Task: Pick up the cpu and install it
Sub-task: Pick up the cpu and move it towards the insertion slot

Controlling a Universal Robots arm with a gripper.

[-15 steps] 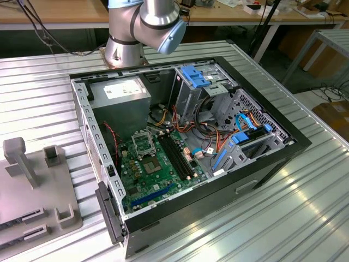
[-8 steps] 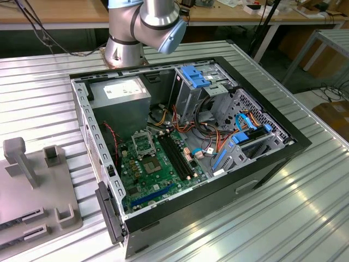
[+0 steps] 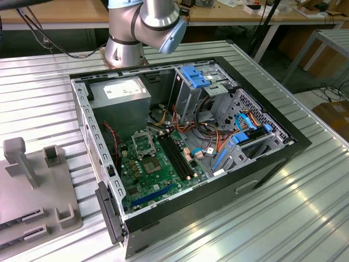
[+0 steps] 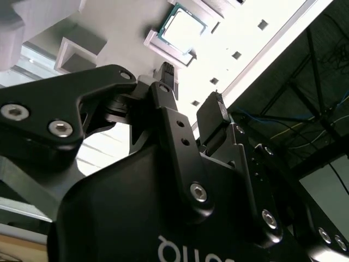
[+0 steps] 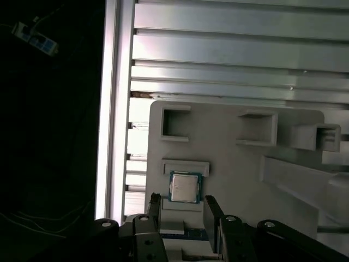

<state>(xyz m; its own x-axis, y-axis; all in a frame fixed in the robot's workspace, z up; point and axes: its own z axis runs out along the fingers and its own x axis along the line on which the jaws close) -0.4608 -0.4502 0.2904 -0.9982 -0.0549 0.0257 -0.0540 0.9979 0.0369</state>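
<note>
So the small flat square cpu with the silvery metal top (image 5: pixel 184 187) is parked on the pale grey moulded fixture plate (image 5: pixel 234 180). It sits flat in a shallow seat with raised ledges on opposite sides of it. My guess is those ledges are there to keep the chip at a known spot and angle, so the arm doesn't have to hunt for it.

The black two-finger gripper (image 5: pixel 184 210) hangs over that seat on the plate. In both wrist views it's lined up with the chip. The fingers (image 5: pixel 212 213) are spread a bit wider than the cpu and have nothing between them. They're apart from the chip, not touching it. That opening looks chosen so each tip can drop past an edge.

Beside the plate, toward the exterior view's right, the open black desktop computer case (image 3: pixel 272 158) lies on the ribbed aluminium table (image 3: pixel 305 218) with its open side up, probably so the dark metal-framed square socket (image 3: pixel 143 143) on the green motherboard (image 3: pixel 163 180) is reachable from above. No chip in it that I can make out.
</note>
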